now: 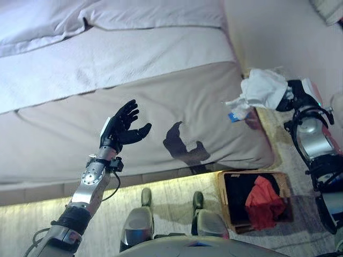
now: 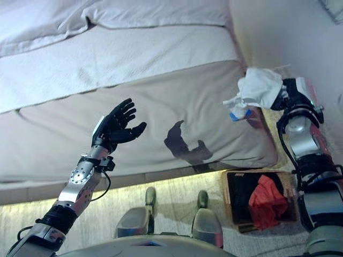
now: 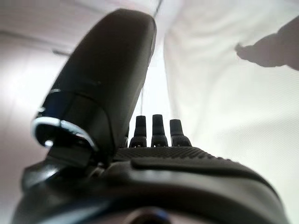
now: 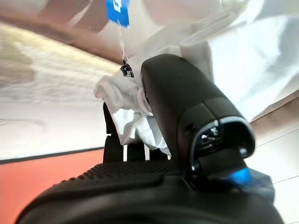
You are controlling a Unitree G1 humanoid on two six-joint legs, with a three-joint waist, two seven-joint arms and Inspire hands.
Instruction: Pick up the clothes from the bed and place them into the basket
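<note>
right hand (image 2: 286, 96) clenched on crumpled white cloth garment (image 2: 258, 87) | soft, light, droopy; bunched-fold grip suits | light brown wicker basket (image 2: 233, 214) below | left hand (image 1: 122, 127) released

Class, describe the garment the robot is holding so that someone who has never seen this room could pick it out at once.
Start at the large bed with the beige cover and go to its corner on the robot's right. Above the floor there, the right hand has its fingers curled round a crumpled white cloth garment with a small blue tag. The clothes in the brown basket below are red and black.
</note>
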